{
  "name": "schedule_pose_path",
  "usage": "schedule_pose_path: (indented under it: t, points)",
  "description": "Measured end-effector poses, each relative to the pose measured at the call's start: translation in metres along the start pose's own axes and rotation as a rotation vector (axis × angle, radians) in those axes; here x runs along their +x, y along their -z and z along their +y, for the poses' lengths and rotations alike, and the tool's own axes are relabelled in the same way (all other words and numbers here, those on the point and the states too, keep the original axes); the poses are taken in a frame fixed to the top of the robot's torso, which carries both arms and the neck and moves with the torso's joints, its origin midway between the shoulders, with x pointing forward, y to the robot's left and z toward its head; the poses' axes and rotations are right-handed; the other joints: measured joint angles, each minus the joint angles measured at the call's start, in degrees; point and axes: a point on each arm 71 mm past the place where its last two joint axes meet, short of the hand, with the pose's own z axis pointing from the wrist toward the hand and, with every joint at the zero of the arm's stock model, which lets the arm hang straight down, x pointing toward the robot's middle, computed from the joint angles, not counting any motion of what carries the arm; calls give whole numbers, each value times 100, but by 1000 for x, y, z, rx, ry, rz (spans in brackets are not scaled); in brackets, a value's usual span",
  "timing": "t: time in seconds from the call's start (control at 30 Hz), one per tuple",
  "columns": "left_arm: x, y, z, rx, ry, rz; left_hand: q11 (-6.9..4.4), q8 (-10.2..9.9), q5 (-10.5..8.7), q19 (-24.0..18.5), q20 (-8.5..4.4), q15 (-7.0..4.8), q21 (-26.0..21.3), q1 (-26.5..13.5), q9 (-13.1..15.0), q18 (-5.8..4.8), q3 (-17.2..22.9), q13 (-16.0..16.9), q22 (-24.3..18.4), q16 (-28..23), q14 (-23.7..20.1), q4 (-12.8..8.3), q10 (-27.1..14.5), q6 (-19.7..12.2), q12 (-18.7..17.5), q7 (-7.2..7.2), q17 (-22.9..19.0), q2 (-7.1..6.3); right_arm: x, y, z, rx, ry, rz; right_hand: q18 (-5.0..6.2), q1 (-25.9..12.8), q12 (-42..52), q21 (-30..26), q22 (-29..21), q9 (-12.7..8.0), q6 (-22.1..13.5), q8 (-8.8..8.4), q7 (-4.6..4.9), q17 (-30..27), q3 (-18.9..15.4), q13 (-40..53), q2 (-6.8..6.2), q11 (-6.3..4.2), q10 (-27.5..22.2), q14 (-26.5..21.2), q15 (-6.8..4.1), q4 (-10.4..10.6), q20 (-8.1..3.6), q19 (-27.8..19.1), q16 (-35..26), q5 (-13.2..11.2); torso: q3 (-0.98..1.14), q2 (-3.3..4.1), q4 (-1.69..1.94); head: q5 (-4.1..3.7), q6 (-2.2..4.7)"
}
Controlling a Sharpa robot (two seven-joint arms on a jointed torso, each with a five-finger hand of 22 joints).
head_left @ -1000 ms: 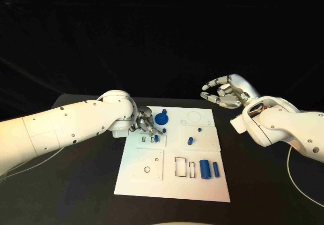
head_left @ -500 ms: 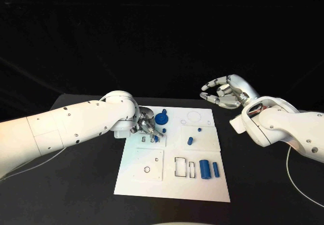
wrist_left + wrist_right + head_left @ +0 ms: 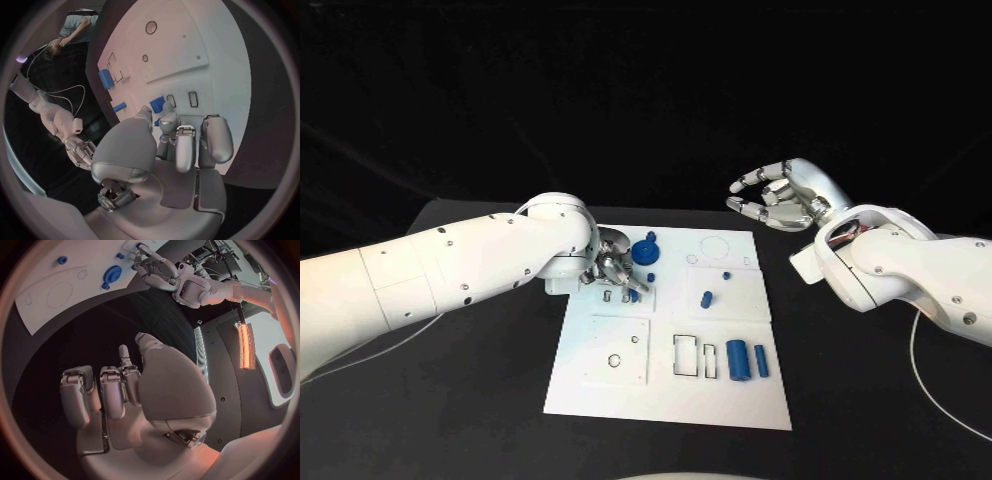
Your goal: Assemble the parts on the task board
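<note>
A: Checking left hand (image 3: pixel 610 268) against the small blue part (image 3: pixel 157 104): where does it lie?

B: Just beyond the fingertips (image 3: pixel 169 120), by a slot near the task board (image 3: pixel 733 400)'s far left corner. Fingers are bunched low over it; whether they pinch it, I cannot tell (wrist view is ambiguous).

A: Other hand?

B: Right hand (image 3: pixel 783 196) is raised off the board's far right corner, fingers curled apart, holding nothing. The left is plainly nearer.

Left hand (image 3: pixel 613 266) on task board (image 3: pixel 672 385)
</note>
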Motion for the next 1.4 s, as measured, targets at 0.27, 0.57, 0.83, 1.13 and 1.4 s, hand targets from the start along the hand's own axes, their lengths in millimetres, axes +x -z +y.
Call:
schedule_pose_path:
  t: [0.27,0.57,0.83,1.13,1.4]
  points:
    - [0,0,0,3,6,4,-10,0,0,0,0,-41,23,240,18,0,363,10,19,0,0,-3,-11,-20,0,-20,0,-12,1,0,0,1,0,2,0,-23,0,0,-1,0,0,22,0,-1,0,0,-23,0,0,0,0,0,0,0,0,24,1,1,2,-4,-13]
    - [0,0,0,6,17,7,-31,-92,-12,-1,-42,-53,22,602,19,1,1993,-11,42,0,-12,-6,-32,-53,-39,-6,0,-569,1,0,-1,0,5,2,0,-23,0,0,-1,0,0,22,0,-1,32,5,-23,-21,21,0,0,0,0,0,0,52,3,1,1,0,-23]
    - [0,0,1,8,38,19,-30,24,-37,-1,-41,-72,22,320,106,1,3494,-24,64,0,-10,-152,-31,-51,-39,-7,0,-1146,1,0,-1,0,10,3,0,-23,0,0,-2,-6,0,44,0,-2,72,4,-23,-21,21,0,0,-7,0,0,0,124,4,-1,-1,2,-26]
    - [2,1,5,23,101,47,-49,254,25,-1,-41,-72,22,54,442,0,3826,-22,70,0,-10,-205,14,-160,-39,-25,-1,-1192,1,1,-2,4,12,2,0,-23,0,0,-2,-6,0,44,0,-2,122,4,-23,-21,21,0,0,-27,0,0,0,200,3,-3,2,-6,-16]
    - [4,8,10,51,196,65,-50,383,482,-1,-41,-72,22,-158,635,1,3981,87,69,0,-10,-347,136,-185,13,0,-1,-1251,0,2,-4,8,13,0,0,-23,0,0,-3,-11,0,44,0,-3,126,3,-23,-21,21,0,0,-31,0,0,0,200,7,-7,6,10,-2]
